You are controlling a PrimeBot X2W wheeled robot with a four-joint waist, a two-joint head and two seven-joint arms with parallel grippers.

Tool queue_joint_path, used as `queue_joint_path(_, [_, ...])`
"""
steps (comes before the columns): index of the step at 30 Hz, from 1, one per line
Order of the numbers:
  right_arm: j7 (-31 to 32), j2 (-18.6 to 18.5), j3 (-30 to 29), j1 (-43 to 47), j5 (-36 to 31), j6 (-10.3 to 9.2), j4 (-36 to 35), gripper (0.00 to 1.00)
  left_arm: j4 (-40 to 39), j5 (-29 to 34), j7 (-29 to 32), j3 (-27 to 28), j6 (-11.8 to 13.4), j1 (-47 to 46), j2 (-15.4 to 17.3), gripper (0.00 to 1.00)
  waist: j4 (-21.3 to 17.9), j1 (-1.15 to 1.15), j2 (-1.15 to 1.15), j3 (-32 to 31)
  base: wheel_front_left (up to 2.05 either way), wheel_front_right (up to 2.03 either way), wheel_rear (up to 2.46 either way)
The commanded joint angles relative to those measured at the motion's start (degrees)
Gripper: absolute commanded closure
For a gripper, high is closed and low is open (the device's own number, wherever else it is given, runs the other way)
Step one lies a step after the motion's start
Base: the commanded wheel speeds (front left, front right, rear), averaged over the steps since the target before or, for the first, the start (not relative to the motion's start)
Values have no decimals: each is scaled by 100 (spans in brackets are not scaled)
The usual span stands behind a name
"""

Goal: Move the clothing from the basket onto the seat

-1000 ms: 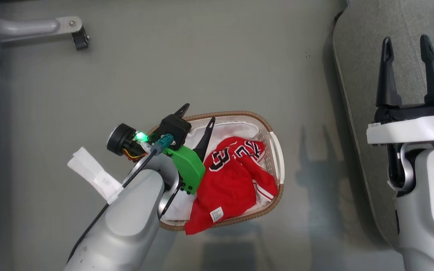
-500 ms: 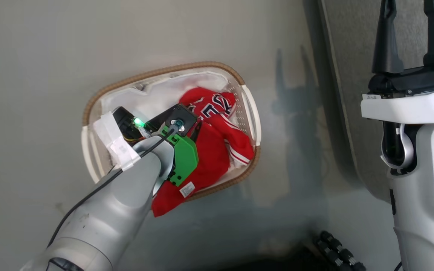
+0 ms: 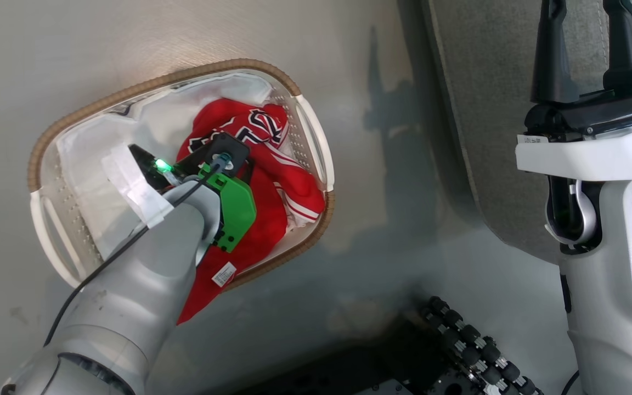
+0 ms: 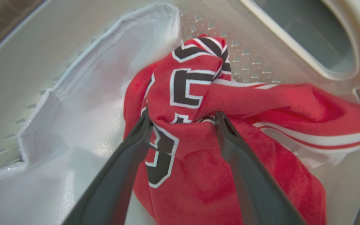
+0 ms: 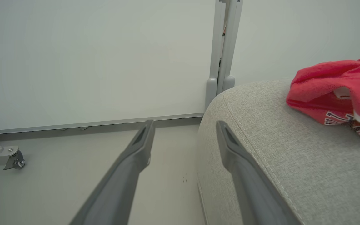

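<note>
Now the left end effector [image 4: 182,117] is spread wide, straddling a raised fold of the clothing [image 4: 198,162] inside the basket [image 4: 333,67]. Only red fabric should be pinched as it is closed; the white sheet [image 4: 83,131] beside it should be spared.

The basket [image 3: 157,83] is sitting on the floor [image 3: 382,263], left of the seat [image 3: 491,109] and a little apart from it. A sheet [image 3: 85,159] is lying in the basket's bottom. The clothing [image 3: 288,186] is lying on the sheet toward the basket's right side, with one end hanging over the near rim. The left end effector [image 4: 182,117] is reaching down into the basket, its two fingers sitting on either side of a bump in the clothing. The right end effector [image 5: 183,125] is hanging over the seat's left edge. Another piece of clothing [image 5: 330,90] is lying on top of the seat.
</note>
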Motion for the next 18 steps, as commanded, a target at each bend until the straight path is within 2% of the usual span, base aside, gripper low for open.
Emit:
queue_joint_path(1, [-11, -12, 1, 41, 48, -6, -29, 0, 66, -60, 2, 23, 43, -146, 86, 0, -154, -1, 0, 138, 0, 0, 0])
queue_joint_path(5, [-11, -12, 16, 40, 82, -6, -47, 0, 195, -93, 36, 56, 115, -246, 140, 0, -225, -1, 0, 182, 0, 0, 0])
queue_joint_path(6, [-11, -12, 16, 41, 89, -6, -49, 0, 221, -112, 42, 59, 116, -258, 146, 20, -235, -1, 0, 186, 0, 0, 0])
queue_joint_path(7, [-11, -12, 13, 47, 92, -6, -47, 0, 236, -127, 39, 59, 117, -272, 145, 58, -240, -1, 0, 184, 0, 0, 0])
queue_joint_path(8, [-11, -12, 8, 53, 88, -6, -38, 0, 244, -139, 37, 58, 113, -282, 143, 87, -238, -1, 0, 179, 0, 0, 0])
queue_joint_path(9, [-11, -12, 0, 59, 76, -6, -21, 0, 254, -155, 22, 61, 103, -278, 138, 100, -231, -1, 0, 161, 0, 0, 0])
queue_joint_path(18, [-11, -14, -34, 153, -79, -6, 191, 0, 208, -311, -362, -10, 3, -88, 69, 100, -9, -1, 0, -336, 0, 0, 0])
